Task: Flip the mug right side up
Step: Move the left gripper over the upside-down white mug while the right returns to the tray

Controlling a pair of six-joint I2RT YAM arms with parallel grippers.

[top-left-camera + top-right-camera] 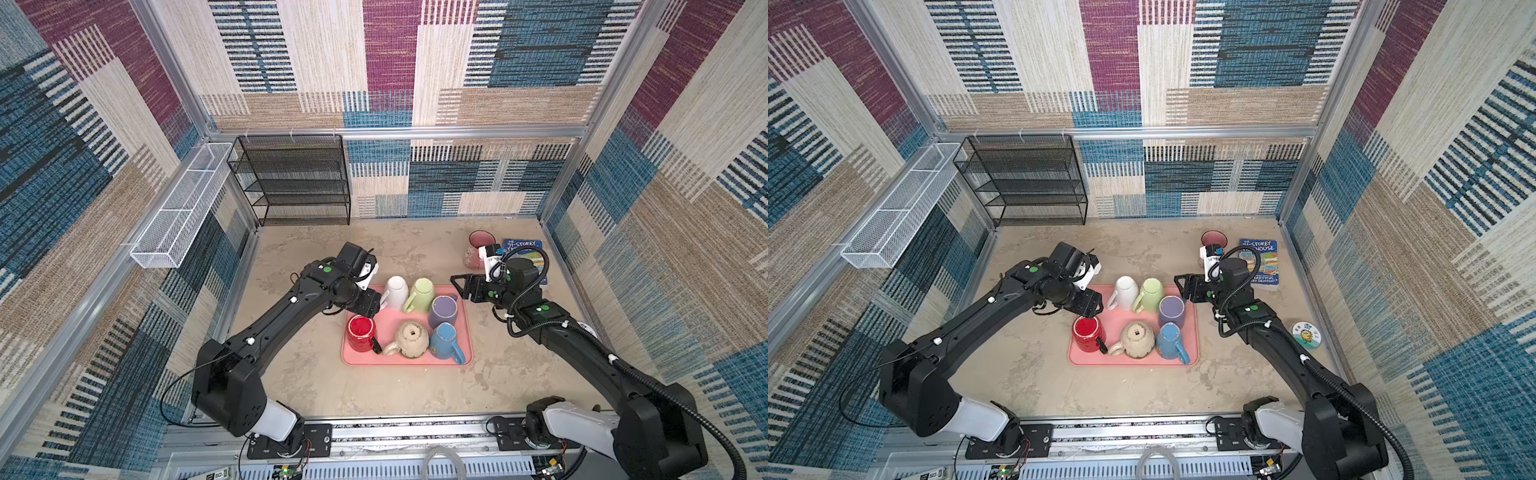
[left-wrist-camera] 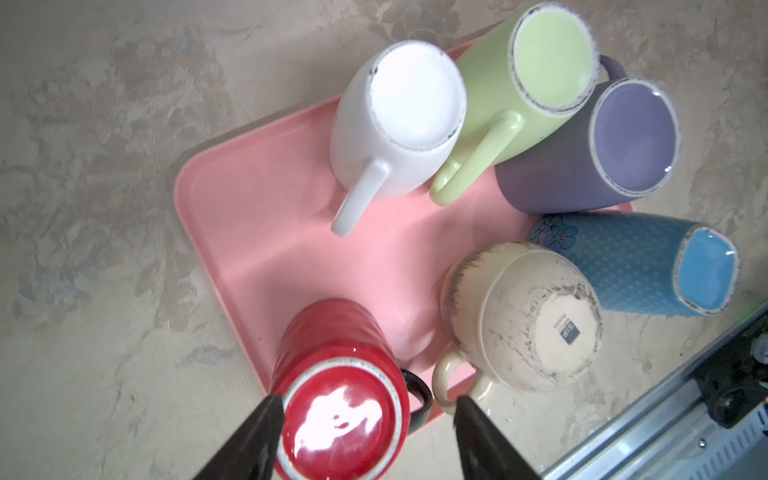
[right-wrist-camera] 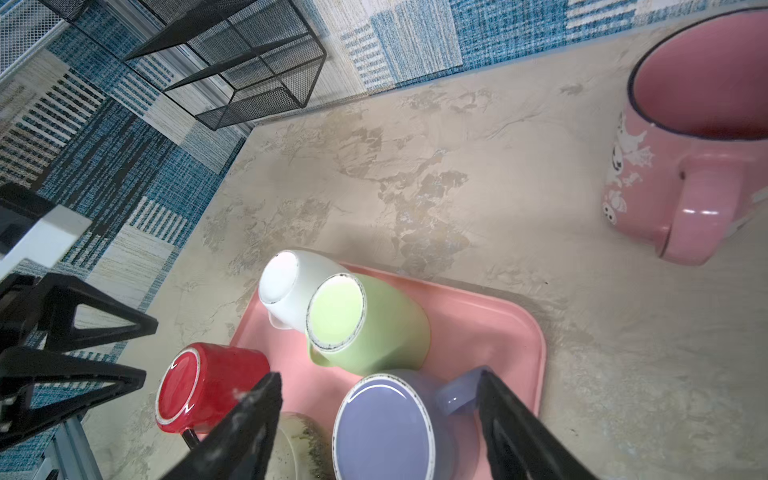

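Six mugs are sitting bottom-up on the pink tray [image 1: 409,362]. The white mug [image 1: 395,291], green mug [image 1: 422,296] and purple mug [image 1: 444,311] are lining its far edge. The red mug [image 1: 360,332], cream mug [image 1: 411,341] and blue mug [image 1: 444,344] are lining its near edge.

The left gripper [image 1: 375,305] is hanging over the tray's left side, above the red mug. The left wrist view is showing what both top views are hiding: its fingers [image 2: 253,444] are spreading wide to either side of that mug's glossy base, gripping nothing. That view is also picking out a printed label [image 2: 567,332] on the cream mug's base.

The right gripper [image 1: 456,286] is hovering just off the tray's far right corner. In the right wrist view its jaws are standing parted and empty, with the purple mug showing below the gap.

A pink mug [image 3: 685,145] is standing upright off the tray, beyond its far right corner. Only the right wrist view is revealing its handle and white print. In both top views a book [image 1: 524,249] is lying farther right of that mug. In a top view a round disc [image 1: 1305,332] is lying right of the tray, beside the right arm.
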